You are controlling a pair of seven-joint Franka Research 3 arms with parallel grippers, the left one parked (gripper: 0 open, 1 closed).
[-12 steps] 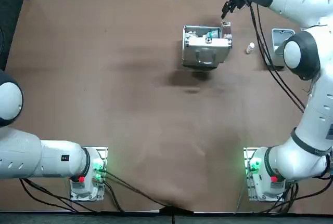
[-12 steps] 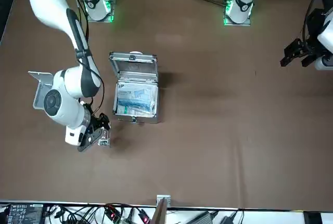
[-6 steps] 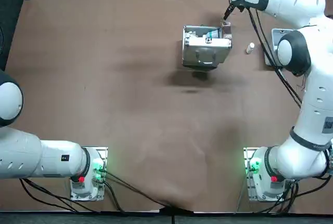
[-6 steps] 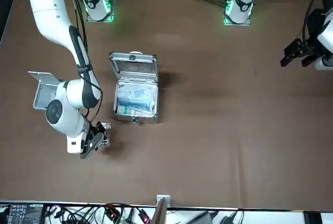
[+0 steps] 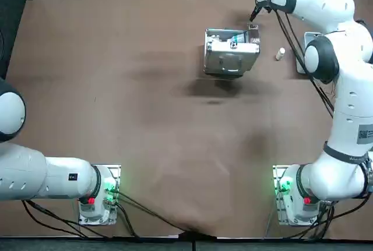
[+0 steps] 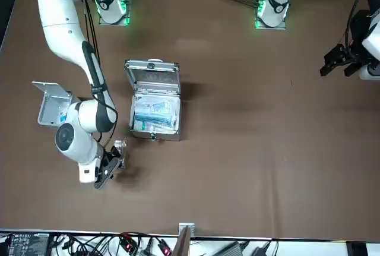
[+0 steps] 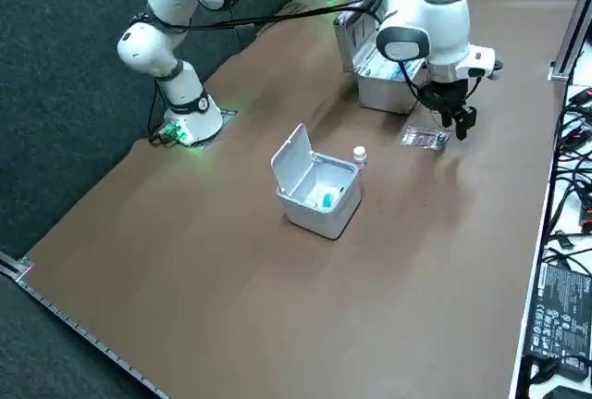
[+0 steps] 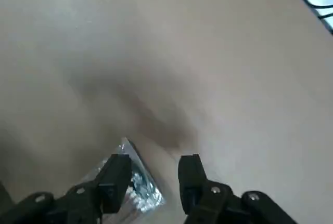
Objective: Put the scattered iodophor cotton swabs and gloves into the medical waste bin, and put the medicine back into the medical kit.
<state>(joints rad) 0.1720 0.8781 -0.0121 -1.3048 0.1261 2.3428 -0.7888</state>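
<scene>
– Since right gripper (image 8: 153, 174) is spread with swab packet (image 8: 136, 186) off-centre by one finger, upper right of top view beside medical kit (image 5: 231, 50), best approach?
– Probably centre over packet, descend, pinch its edge.

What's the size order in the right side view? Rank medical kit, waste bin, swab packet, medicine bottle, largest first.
1 and 2, unranked: waste bin and medical kit look near alike, and the arm hides part of the kit.
3: swab packet, beside the open right claw.
4: medicine bottle.
</scene>
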